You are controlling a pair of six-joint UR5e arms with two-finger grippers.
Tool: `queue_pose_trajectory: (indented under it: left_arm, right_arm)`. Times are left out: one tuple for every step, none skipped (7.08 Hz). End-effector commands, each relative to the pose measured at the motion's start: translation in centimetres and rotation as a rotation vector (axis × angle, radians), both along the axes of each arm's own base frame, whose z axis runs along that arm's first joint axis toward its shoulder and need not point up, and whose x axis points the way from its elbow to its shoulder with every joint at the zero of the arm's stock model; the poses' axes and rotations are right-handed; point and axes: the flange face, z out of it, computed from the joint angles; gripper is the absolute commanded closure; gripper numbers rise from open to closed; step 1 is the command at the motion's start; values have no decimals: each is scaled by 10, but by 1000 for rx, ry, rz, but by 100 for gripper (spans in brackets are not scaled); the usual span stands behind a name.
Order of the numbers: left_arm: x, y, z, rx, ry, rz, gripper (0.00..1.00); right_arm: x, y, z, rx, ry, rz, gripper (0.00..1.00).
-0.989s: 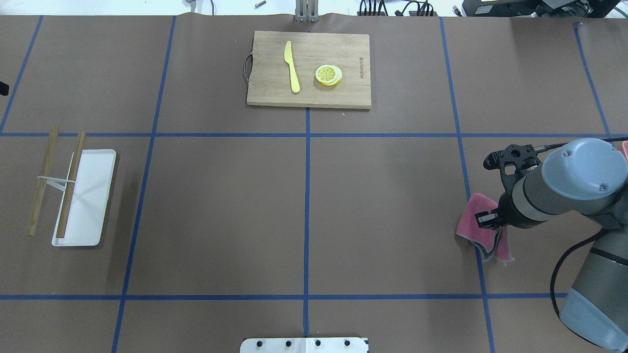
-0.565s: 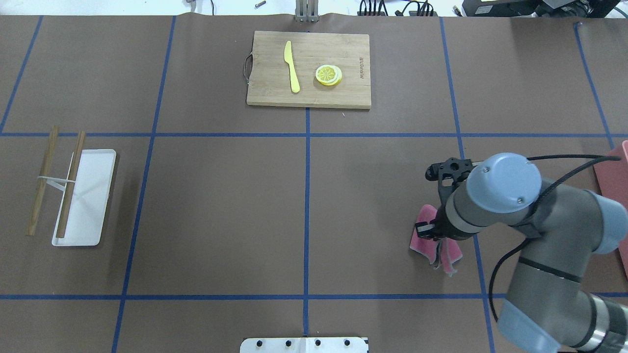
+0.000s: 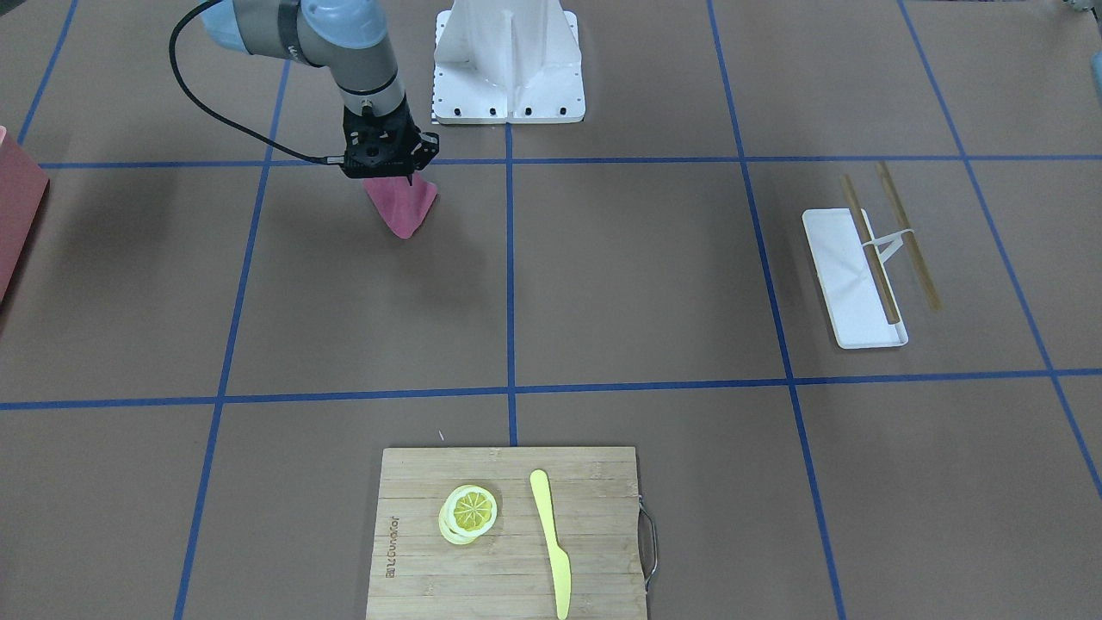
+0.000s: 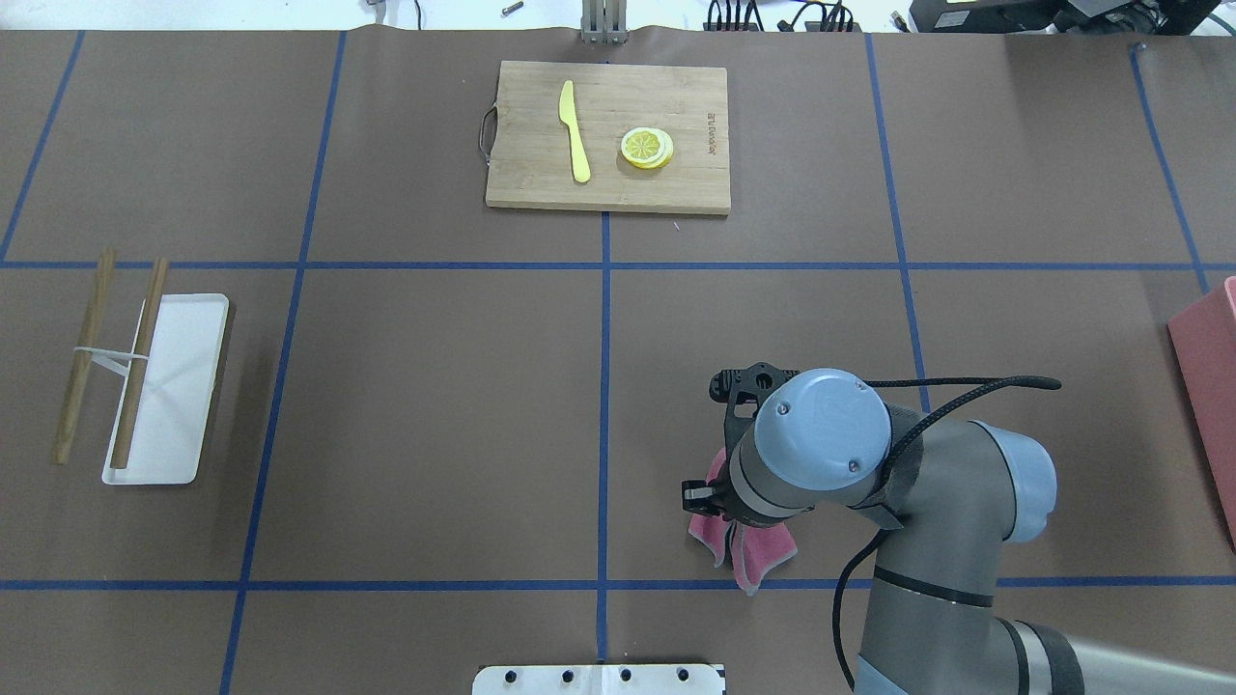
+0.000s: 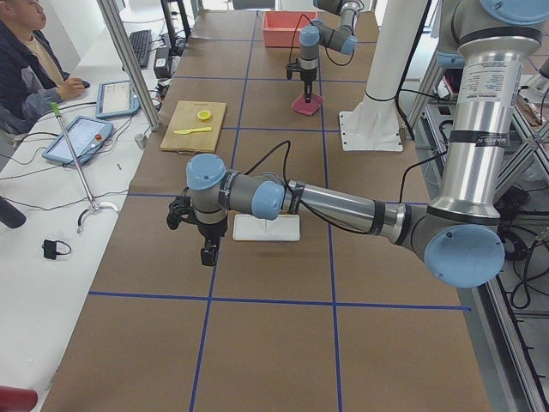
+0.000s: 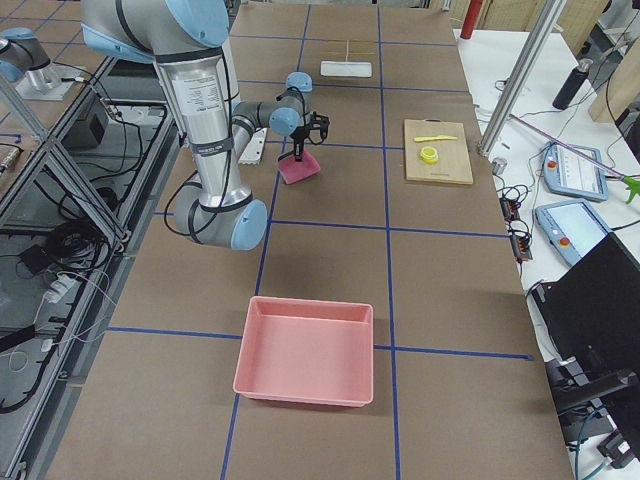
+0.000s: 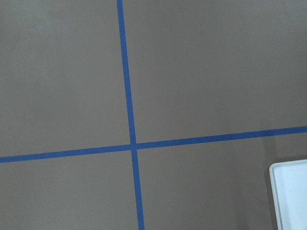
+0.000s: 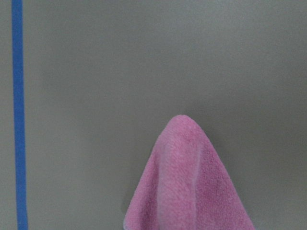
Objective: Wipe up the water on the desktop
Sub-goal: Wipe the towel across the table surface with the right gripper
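The desktop (image 4: pixel 435 405) is a brown sheet crossed by blue tape lines; I can make out no water on it. My right gripper (image 3: pixel 398 176) is shut on a pink cloth (image 3: pixel 402 207), which hangs from it with its lower end on or just above the surface. From overhead the wrist covers much of the gripper and the pink cloth (image 4: pixel 758 555) shows, right of the centre line near the front tape line. The right wrist view is partly filled by the pink cloth (image 8: pixel 192 187). My left gripper (image 5: pixel 208 251) hangs over the desktop beside the white tray; I cannot tell its state.
A bamboo cutting board (image 4: pixel 676 188) at the far middle carries a yellow knife (image 4: pixel 575 130) and lemon slices (image 4: pixel 647 148). A white tray (image 4: pixel 169 386) with two wooden sticks (image 4: pixel 87 357) lies at the left. A pink bin (image 6: pixel 305 350) stands at the right end. A person (image 5: pixel 26 60) sits beyond the table.
The right arm has carried the pink cloth leftward and slightly toward the robot, across a blue tape line into the square right of centre. The left arm has moved too; nothing else moved.
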Motion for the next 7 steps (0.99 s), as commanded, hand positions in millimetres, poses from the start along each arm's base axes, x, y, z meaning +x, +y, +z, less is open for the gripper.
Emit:
queue_pose_trajectory:
  left_arm:
    - [-1,0,1,-3,4,-5,2]
    - [-1,0,-1,-2,4,-7,2]
    - [-1,0,-2,-1,4,-7,2]
    - [-2,0,-1,-4,3,-9,2]
    - [-1,-3,-3,-3,4,-10,2]
    - [0,-4,-6,-28,10,-43,2]
    - [0,-5,-8,-32,12,-52,2]
  right_arm:
    - [48,-37,65,33,85,-33,100]
    - [85,-53,103,57,124,-73,100]
    - [137,-62,125,67,128,-107,100]
    - [186,-57,147,68,137,-137,100]
    - [222,-56,155,86,145,-136,100]
    - [244,-63,151,75,142,-96,100]
    - [270,-74,157,49,138,-48,100]
